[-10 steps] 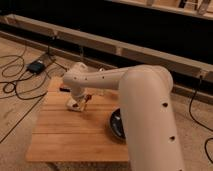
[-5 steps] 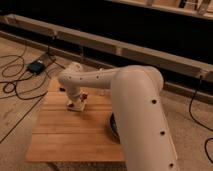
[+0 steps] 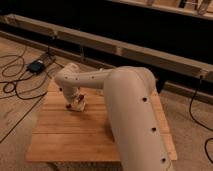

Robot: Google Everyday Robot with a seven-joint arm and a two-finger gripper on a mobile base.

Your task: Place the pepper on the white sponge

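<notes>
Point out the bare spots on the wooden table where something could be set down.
Free: the front-left boards of the wooden table, between its front edge, its left edge and the arm. Crowded: the back-left, where the tool sits low over the white sponge. The arm hides the right half.

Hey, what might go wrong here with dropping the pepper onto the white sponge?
The claw sits low over the white sponge at the far left of the wooden table. The pepper, a small red bit at the sponge's left edge, may roll off onto the wood. The sponge is small and light, so the claw may nudge it. The bulky arm hides the table's right side.
</notes>
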